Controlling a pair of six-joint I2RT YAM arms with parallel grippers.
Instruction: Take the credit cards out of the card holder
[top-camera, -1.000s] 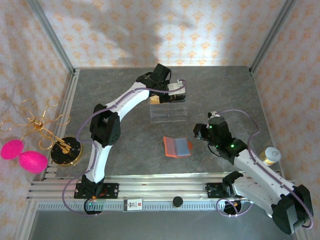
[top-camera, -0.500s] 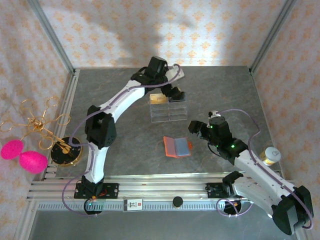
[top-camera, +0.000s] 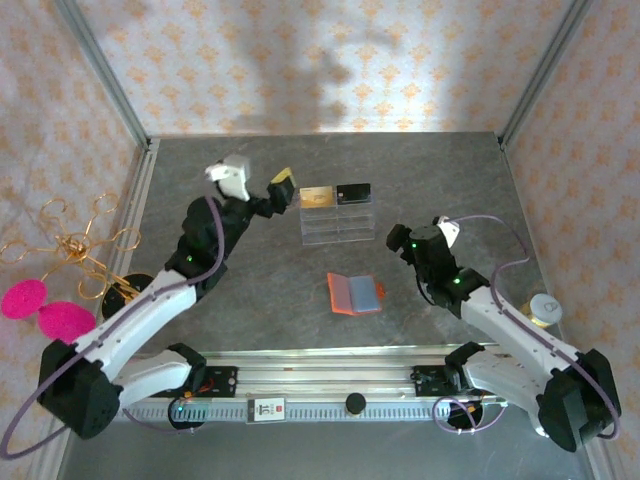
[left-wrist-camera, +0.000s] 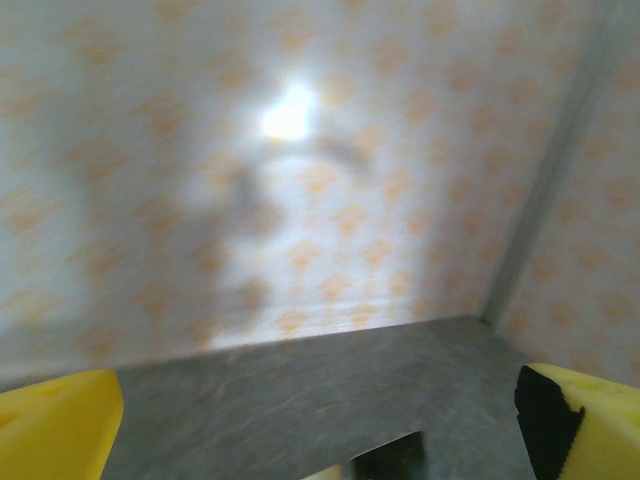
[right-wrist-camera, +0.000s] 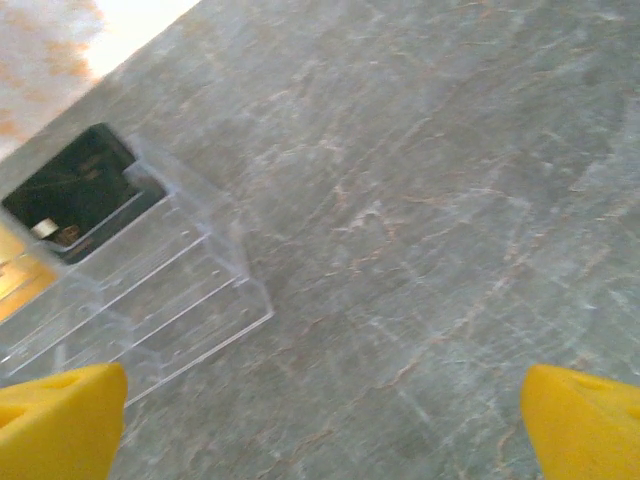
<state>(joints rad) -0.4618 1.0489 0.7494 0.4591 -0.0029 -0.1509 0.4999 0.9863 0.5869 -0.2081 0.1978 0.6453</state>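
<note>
The card holder (top-camera: 355, 294) lies open on the table, orange-red with a grey-blue inside. The two credit cards rest side by side on the top tier of a clear acrylic rack (top-camera: 338, 222): the gold card (top-camera: 318, 196) on the left and the black card (top-camera: 354, 191) on the right. My left gripper (top-camera: 280, 192) hangs open left of the rack, apart from it. Its yellow pads (left-wrist-camera: 55, 425) stand far apart with nothing between them. My right gripper (top-camera: 395, 239) is open to the right of the holder, facing the rack (right-wrist-camera: 140, 290) and the black card (right-wrist-camera: 75, 190).
A gold wire stand (top-camera: 80, 245) with pink pompoms (top-camera: 45, 310) and a round black base (top-camera: 125, 295) sits at the left edge. A small jar (top-camera: 545, 308) stands at the right edge. Metal frame posts and patterned walls enclose the table.
My left arm has pulled back from the rack to the left, and its jaws have opened. Both cards now lie uncovered on the rack. My right gripper has opened and swung slightly.
</note>
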